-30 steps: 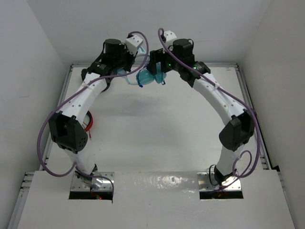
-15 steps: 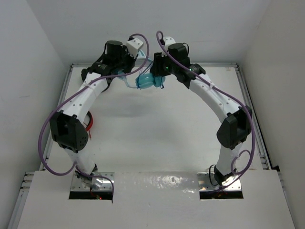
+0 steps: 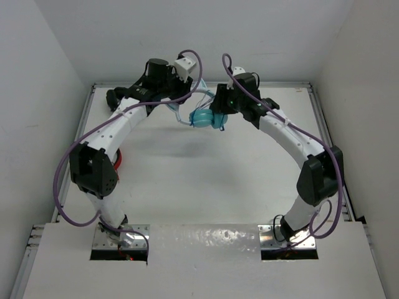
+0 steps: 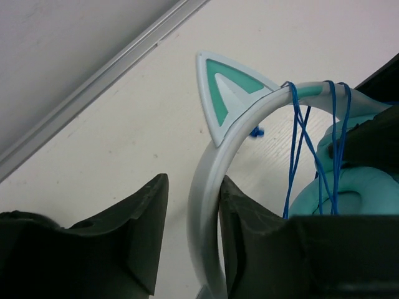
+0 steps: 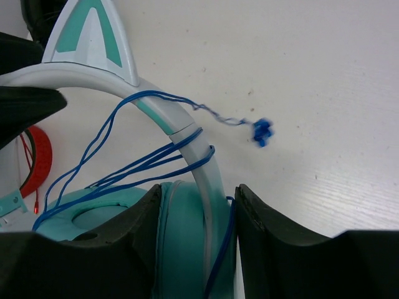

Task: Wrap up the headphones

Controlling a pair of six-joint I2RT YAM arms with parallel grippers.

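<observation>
The teal headphones (image 3: 203, 117) hang above the far middle of the table between both grippers. My right gripper (image 5: 198, 188) is shut on one teal ear cup (image 5: 181, 243), with the headband arm and a strand of cable between its fingers. My left gripper (image 4: 194, 180) is open around the pale headband (image 4: 209, 212): the band rests against the right finger, with a gap to the left finger. The thin blue cable (image 5: 149, 162) is looped several times round the headband. Its blue plug (image 5: 262, 132) dangles free. A cat ear (image 4: 227, 93) stands up on the band.
A red coiled cable bundle (image 3: 118, 161) lies on the table beside the left arm, and also shows in the right wrist view (image 5: 37, 156). A raised rail (image 4: 93, 93) borders the table's far edge. White walls enclose the table on three sides.
Both grippers and the headphones have shifted right and a little toward the near side. The right arm has swung outward.
</observation>
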